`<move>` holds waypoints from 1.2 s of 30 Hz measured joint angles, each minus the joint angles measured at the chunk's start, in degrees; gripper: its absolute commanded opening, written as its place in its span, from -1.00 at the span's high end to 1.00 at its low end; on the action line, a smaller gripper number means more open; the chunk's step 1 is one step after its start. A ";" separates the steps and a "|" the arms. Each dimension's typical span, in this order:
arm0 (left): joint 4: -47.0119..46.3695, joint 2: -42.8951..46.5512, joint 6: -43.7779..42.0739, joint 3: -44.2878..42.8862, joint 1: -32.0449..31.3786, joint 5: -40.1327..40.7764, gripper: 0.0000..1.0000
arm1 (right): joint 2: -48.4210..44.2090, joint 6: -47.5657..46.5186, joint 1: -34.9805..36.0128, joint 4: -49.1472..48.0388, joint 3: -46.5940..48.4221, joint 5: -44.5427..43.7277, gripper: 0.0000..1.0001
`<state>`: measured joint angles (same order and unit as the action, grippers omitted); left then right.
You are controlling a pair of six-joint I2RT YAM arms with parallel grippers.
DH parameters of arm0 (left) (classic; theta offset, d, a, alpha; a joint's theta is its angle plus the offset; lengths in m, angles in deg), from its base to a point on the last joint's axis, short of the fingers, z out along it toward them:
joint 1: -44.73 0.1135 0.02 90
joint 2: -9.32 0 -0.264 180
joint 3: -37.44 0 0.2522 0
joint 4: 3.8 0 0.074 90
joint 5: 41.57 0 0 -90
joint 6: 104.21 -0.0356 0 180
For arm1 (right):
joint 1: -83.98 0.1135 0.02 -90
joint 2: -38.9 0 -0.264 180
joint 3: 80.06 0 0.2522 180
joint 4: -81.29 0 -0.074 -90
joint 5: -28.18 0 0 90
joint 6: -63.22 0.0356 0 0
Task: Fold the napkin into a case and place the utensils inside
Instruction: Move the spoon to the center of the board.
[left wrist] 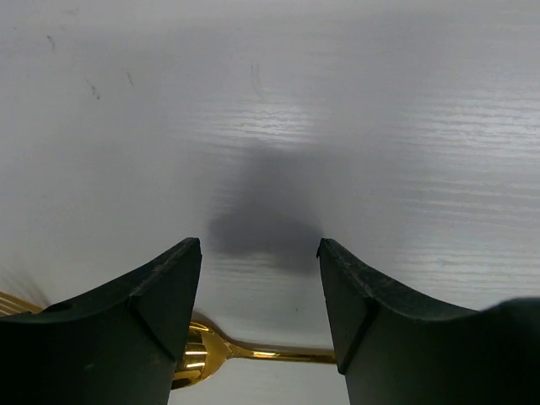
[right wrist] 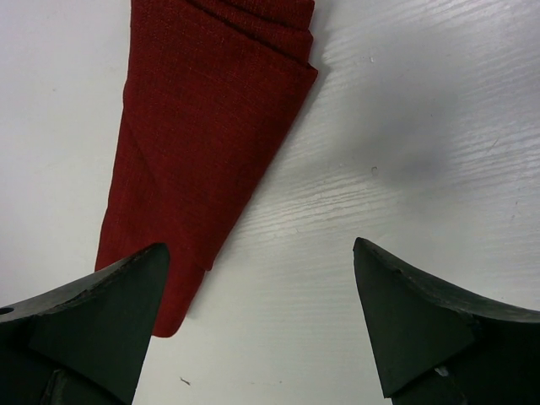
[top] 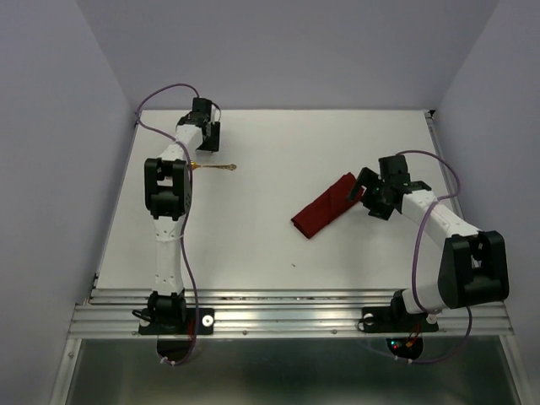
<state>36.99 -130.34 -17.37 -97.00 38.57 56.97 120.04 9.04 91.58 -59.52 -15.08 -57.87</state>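
Observation:
The dark red napkin is folded into a narrow oblong case (top: 325,205) lying diagonally right of the table's middle. In the right wrist view the case (right wrist: 211,126) runs from the top down to my left finger. My right gripper (top: 364,192) is open and empty at the case's upper right end; its jaws (right wrist: 259,246) are spread wide over bare table. A gold utensil (top: 218,169) lies at the far left, partly under my left arm. My left gripper (top: 207,135) is open, and its jaws (left wrist: 259,245) are just above that utensil (left wrist: 253,353). The utensil's ridged head is half hidden behind the left finger.
A second thin gold sliver (left wrist: 10,300) shows at the left edge of the left wrist view. The white table (top: 278,253) is walled by pale panels at the back and both sides. A metal rail (top: 287,316) runs along the near edge.

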 measured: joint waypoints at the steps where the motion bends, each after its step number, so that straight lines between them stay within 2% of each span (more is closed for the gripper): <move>1: 0.13 -0.07 -0.04 0.00 -0.02 -0.59 -0.28 | 0.00 -0.02 0.00 0.07 0.00 0.02 -0.90; 4: 0.22 -0.57 0.09 0.00 -0.04 -1.51 -0.16 | 0.00 -0.04 0.00 0.11 0.13 0.09 -0.90; 8: -1.38 0.02 0.68 1.66 0.15 -2.60 -0.23 | 0.00 -0.02 0.00 0.11 0.17 0.20 -0.89; 18: -3.17 5.44 4.17 9.90 0.50 -5.40 -0.23 | 0.00 -0.02 0.37 0.09 0.17 1.05 -0.90; 21: -2.19 10.49 6.40 15.23 0.50 -5.31 -0.24 | 0.00 -0.02 0.37 0.11 0.37 1.20 -0.90; 28: -2.80 33.51 12.63 31.69 0.48 -4.61 -0.24 | -0.11 -0.07 0.57 -0.09 0.48 2.12 -0.90; 31: -4.11 39.82 14.99 36.52 0.48 -5.03 -0.24 | -0.13 -0.15 0.76 -0.13 0.46 2.73 -0.90; 36: -6.40 42.29 17.99 46.36 0.48 -6.10 -0.19 | -0.48 -0.26 0.76 -0.20 0.33 3.52 -0.90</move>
<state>30.59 -88.04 0.62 -50.64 39.06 50.87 119.56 8.77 92.34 -59.71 -14.75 -54.36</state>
